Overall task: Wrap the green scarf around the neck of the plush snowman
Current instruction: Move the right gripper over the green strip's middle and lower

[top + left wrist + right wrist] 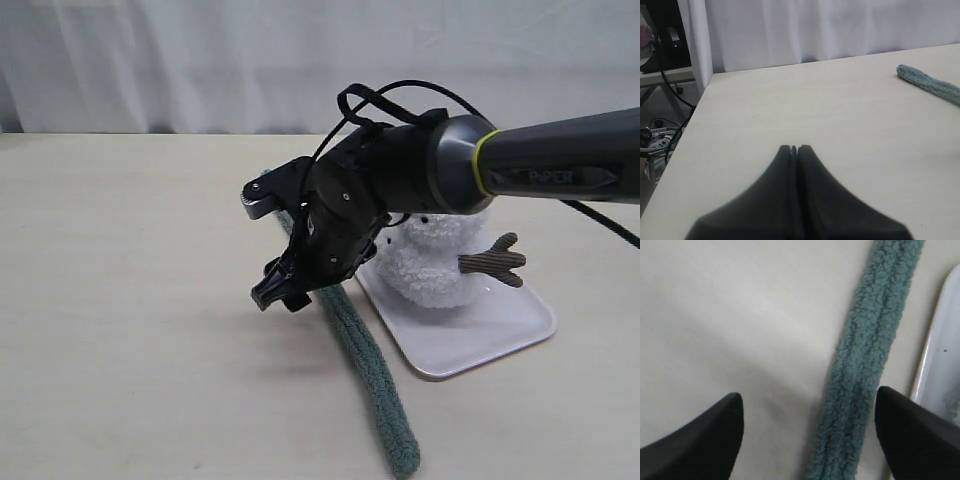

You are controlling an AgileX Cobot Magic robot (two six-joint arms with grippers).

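Exterior view: our right gripper (280, 294) is hanging low over the table (130, 330), right at the scarf (365, 370). The scarf is lying flat in one long line, running from behind the arm to the near edge. The snowman (435, 265) is standing on a white tray (470, 345) just beside the scarf. Its neck is hiding behind our arm, so nothing is wrapped yet as far as we are able to tell.

Left wrist view: our left gripper (794, 150) is sitting with its jaws pressed together, gripping nothing. One rounded end of the scarf (927, 82) is lying well apart from it.

Right wrist view: our fingers (705, 440) are standing wide apart and holding nothing. The scarf (865, 360) is running between them, but it is sitting closer to the finger on the tray side, with the tray rim (940, 340) just beyond.

We are judging the step in hand to be the pickup. To do it well, we are wanting to shift toward the tray until the strip is lying centred between the fingers. Then we are going down until both tips are nearly brushing the table, and pinching across the full width so the fuzzy knit is not slipping out. The tray-side finger is needing care: catching the rim risks nudging the tray and tipping the snowman.
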